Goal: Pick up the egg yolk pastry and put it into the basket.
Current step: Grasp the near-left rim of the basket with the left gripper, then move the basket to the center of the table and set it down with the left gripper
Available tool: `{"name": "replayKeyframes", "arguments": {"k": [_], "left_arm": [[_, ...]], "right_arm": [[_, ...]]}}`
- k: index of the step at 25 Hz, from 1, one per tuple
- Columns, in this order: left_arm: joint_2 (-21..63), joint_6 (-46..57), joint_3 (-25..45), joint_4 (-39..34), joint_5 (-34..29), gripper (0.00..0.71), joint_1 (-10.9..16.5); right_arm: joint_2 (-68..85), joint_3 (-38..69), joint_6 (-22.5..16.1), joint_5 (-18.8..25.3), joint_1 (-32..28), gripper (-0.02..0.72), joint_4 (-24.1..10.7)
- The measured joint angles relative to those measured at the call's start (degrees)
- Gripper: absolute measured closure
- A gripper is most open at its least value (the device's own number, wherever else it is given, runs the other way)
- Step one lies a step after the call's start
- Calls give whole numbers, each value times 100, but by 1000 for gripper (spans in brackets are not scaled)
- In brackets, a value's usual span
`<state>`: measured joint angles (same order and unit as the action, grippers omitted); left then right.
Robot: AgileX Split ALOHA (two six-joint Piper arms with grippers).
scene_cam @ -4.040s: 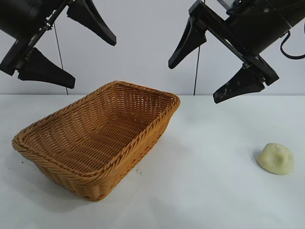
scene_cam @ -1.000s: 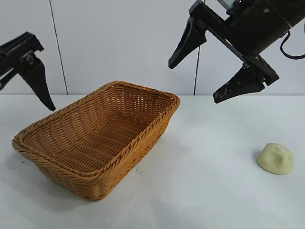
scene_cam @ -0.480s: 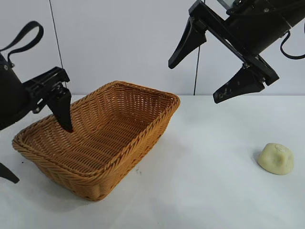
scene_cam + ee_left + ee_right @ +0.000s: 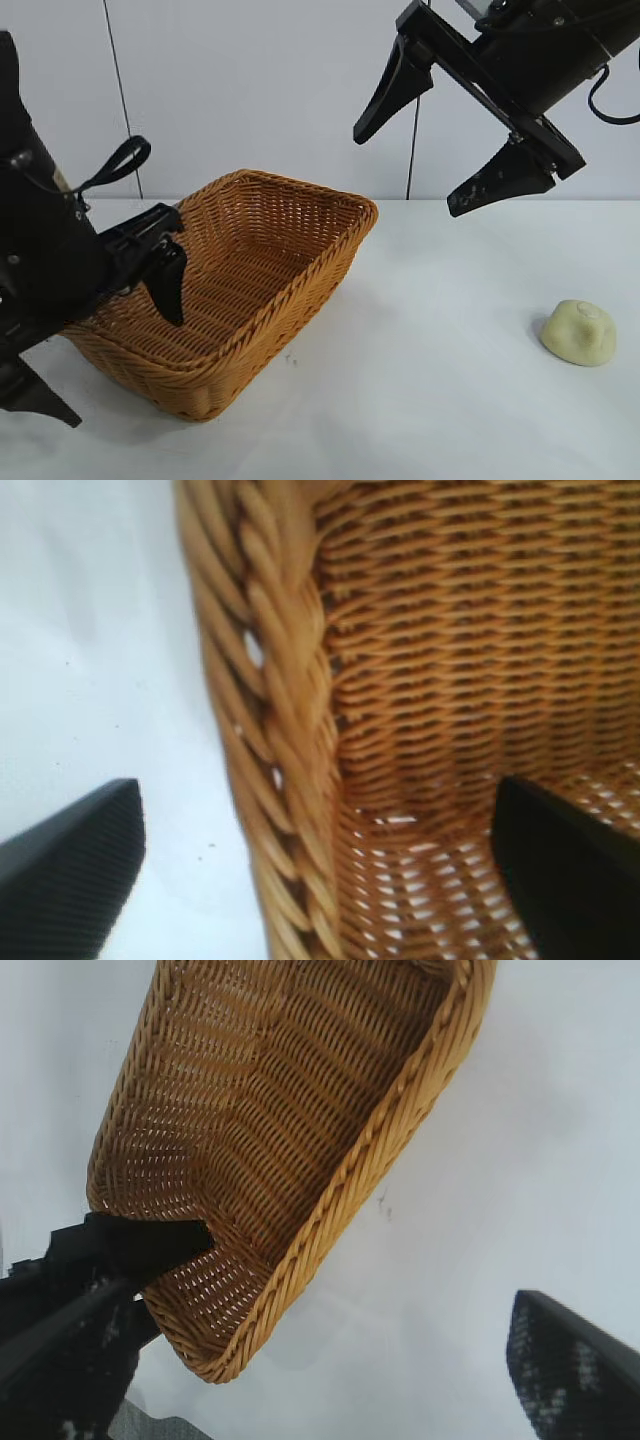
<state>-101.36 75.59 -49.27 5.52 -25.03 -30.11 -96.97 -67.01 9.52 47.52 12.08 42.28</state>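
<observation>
The pastry [image 4: 578,332] sits alone on the table [image 4: 440,400] at the far right of the exterior view, well apart from the basket [image 4: 300,205], which lies toward 9 o'clock from it. From your right gripper [image 4: 452,130], raised high above the table, the pastry is down toward 5 o'clock; from your left gripper [image 4: 95,345] it is out at 3 o'clock with the whole basket between. So your right arm is plainly the nearer one, and I'd judge the pick is its job. The pastry is a rounded dome with no marked long axis, so your approach angle should matter little.

Your right gripper is spread wide and holds nothing. Your left gripper is also spread and grasps nothing yet: one finger [image 4: 168,282] hangs inside the basket's near-left end, the other outside it by the table.

The left wrist view shows what the exterior hides: the braided rim [image 4: 285,710] runs between the two fingers, neither touching it. The right wrist view shows the basket [image 4: 350,1175] and the left arm's dark finger over its low corner, but not the pastry; only the exterior view shows that.
</observation>
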Motion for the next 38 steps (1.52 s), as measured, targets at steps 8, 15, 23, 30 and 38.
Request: {"name": "replayKeyframes", "arguments": {"k": [8,15,23,30,38], "left_arm": [[-169,-53,0,-7,256,21,299],[-169,-109,0,-7,256,284,320],[-174,-106,-41,21,266,602,332],[-192,-742,-495,127,-112,602,479],[-435,-3619,-1468,1379,-1077,602,1341]], "right_arm": [[0,0,0,5,0,10,0],[0,0,0,5,0,10,0],[0,0,0,5,0,10,0],[0,0,0,5,0,10,0],[0,0,0,5,0,10,0]]}}
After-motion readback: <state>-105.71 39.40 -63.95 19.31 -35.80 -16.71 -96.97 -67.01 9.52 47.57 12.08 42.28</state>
